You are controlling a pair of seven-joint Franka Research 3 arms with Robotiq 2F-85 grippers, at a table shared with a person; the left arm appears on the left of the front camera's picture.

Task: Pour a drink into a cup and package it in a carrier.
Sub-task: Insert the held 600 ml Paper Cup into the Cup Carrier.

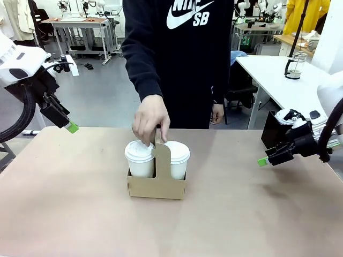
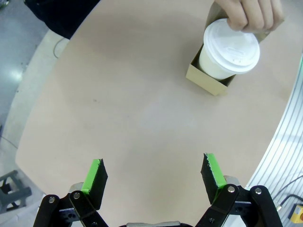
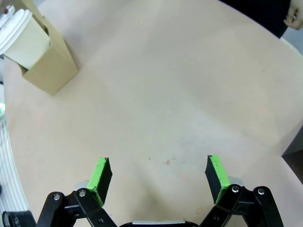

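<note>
**Two lidded cups seated in the carrier; both grippers apart from it, fingers spread**

Two white cups with white lids occupy the two pockets of the brown cardboard carrier (image 1: 156,184), which stands upright near the middle of the table (image 1: 80,214). The left-hand cup (image 1: 140,158) and the right-hand cup (image 1: 176,158) sit either side of the tall central handle tab. The person's hand (image 1: 150,121) reaches down from the far side, its fingers at the top of the tab and over the lid of the left-hand cup.

The left gripper (image 1: 68,126) hangs above the table's far left corner, well apart from the carrier. In the left wrist view its green-padded fingers (image 2: 94,174) stand wide apart with nothing between them; the carrier (image 2: 208,82) lies far ahead of the fingertips, toward the upper right, with one lidded cup (image 2: 229,49) in it and the person's hand (image 2: 251,13) on top.

The right gripper (image 1: 263,160) hovers at the table's right side, pointing toward the carrier but clear of it. In the right wrist view its fingers (image 3: 100,176) are likewise spread and empty, over bare tabletop; the carrier (image 3: 49,66) sits far ahead at the upper left corner.

A glass press jug (image 1: 293,65) stands on a white table behind, to the right.
</note>
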